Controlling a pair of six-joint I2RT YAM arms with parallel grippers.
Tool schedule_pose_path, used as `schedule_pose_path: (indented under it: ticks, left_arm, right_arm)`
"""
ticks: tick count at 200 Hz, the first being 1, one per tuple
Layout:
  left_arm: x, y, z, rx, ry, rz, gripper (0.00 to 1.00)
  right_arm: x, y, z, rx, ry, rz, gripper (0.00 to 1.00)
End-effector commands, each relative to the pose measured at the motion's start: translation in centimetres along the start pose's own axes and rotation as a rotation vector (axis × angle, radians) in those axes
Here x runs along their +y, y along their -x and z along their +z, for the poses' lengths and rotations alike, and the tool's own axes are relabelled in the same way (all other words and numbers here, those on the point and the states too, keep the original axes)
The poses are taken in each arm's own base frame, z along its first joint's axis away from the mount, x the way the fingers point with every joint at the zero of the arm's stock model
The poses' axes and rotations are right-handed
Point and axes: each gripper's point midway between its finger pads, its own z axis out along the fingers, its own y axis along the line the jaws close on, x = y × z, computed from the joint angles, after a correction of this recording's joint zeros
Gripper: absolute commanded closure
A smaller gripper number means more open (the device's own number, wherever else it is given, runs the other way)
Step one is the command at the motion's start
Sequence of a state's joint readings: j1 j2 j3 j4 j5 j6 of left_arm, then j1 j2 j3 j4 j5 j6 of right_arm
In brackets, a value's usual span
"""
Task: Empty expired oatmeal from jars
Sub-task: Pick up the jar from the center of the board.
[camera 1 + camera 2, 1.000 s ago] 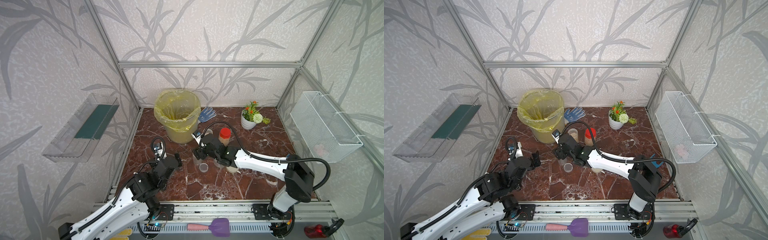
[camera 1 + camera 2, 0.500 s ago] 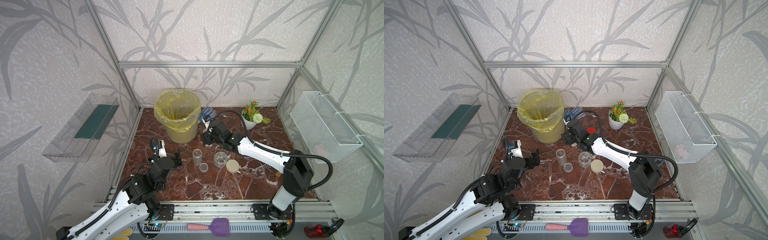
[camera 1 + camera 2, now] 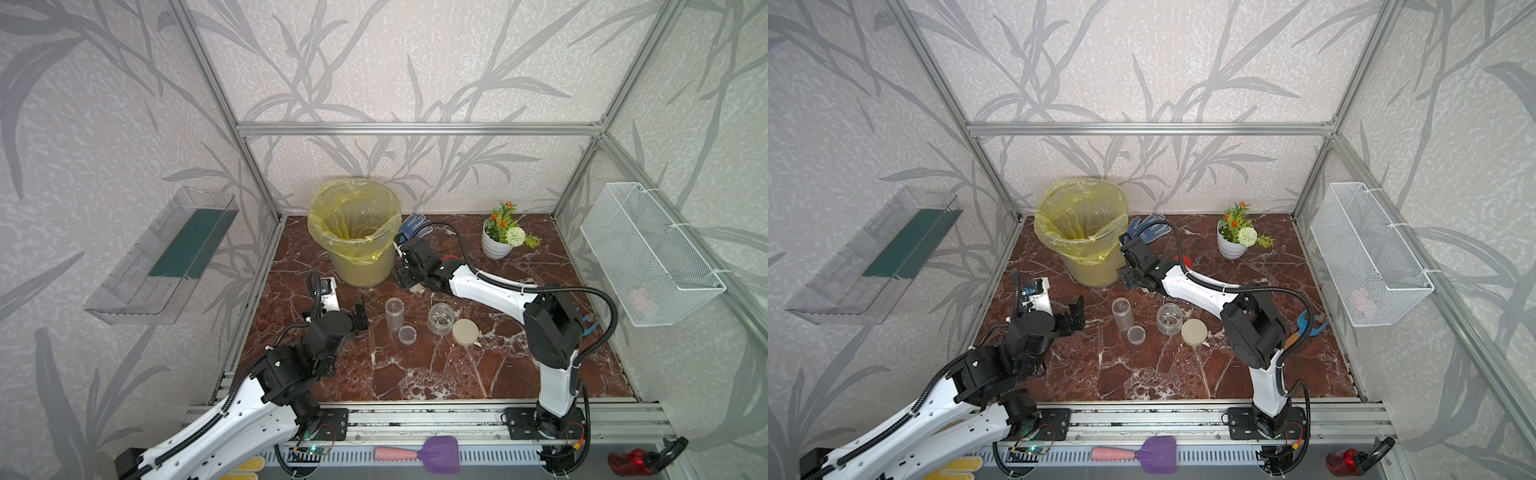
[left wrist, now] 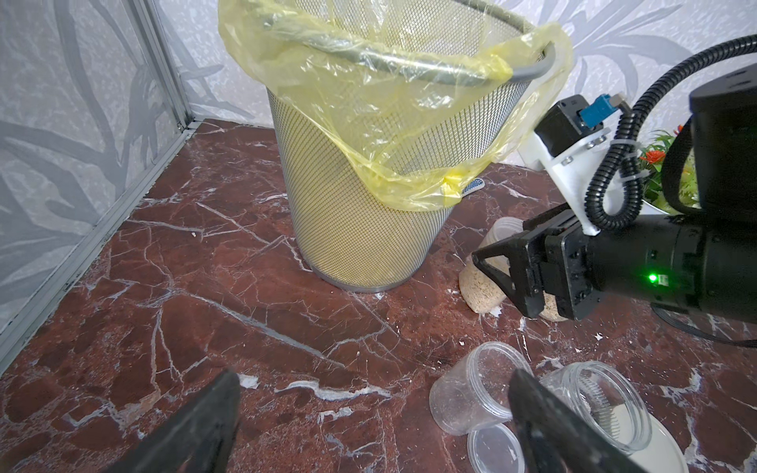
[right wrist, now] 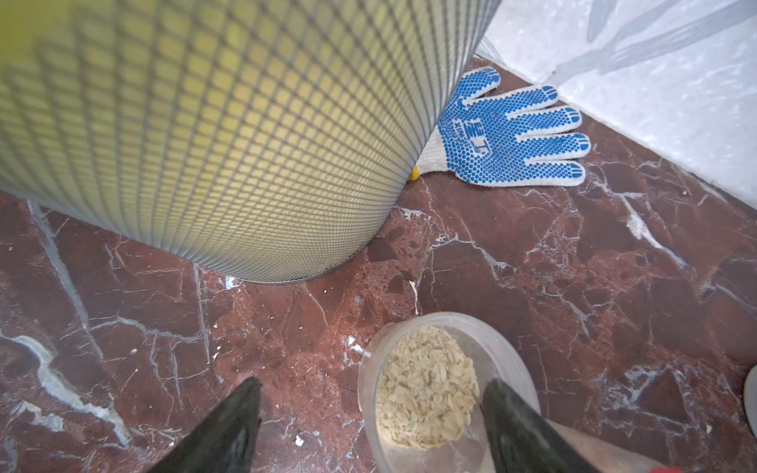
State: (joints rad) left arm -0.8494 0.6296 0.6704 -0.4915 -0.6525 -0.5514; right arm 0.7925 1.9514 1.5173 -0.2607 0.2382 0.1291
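You've got oatmeal [image 5: 426, 393], pale beige flakes, partly filling a clear jar [image 5: 504, 356] on the desk [image 5: 573, 286] just beside the mesh bin [image 5: 245, 143]. Right pincer [image 5: 372, 385] is wide over it, not clamped. Left pincer [image 4: 375, 376] is wide, empty.

Pale beige oatmeal [image 5: 426, 393] in a clear jar [image 5: 497, 348], close under the black right claw [image 5: 370, 383]. Ahead of the claw: grey mesh bin [image 5: 245, 143] lined yellow, 1 white glove [image 5: 504, 139] with blue dots. Beneath the claw: red-brown marbled tabletop [image 5: 614, 266], veined white.
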Motion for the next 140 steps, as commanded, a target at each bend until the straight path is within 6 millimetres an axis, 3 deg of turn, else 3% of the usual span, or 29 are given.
schedule_pose_path:
  ticks: [1,26,55,140]
  left_arm:
    - [0.3,-0.1,0.1,-0.010,0.012,0.023,0.01]
    - [0.3,-0.2,0.1,-0.009,0.013,0.027,0.01]
    - [0.2,-0.4,0.3,-0.011,0.013,0.021,0.01]
    - [-0.2,-0.5,0.6,0.004,0.004,0.038,0.01]
  right_arm:
    - [-1.1,-0.2,-0.1,0.019,-0.049,-0.007,0.16]
    - [-1.8,0.8,-1.3,-0.026,-0.060,-0.007,0.16]
    - [-2.2,1.1,-1.4,-0.021,-0.057,-0.019,0.16]
    - [-3.4,0.0,0.8,0.025,-0.053,0.027,0.16]
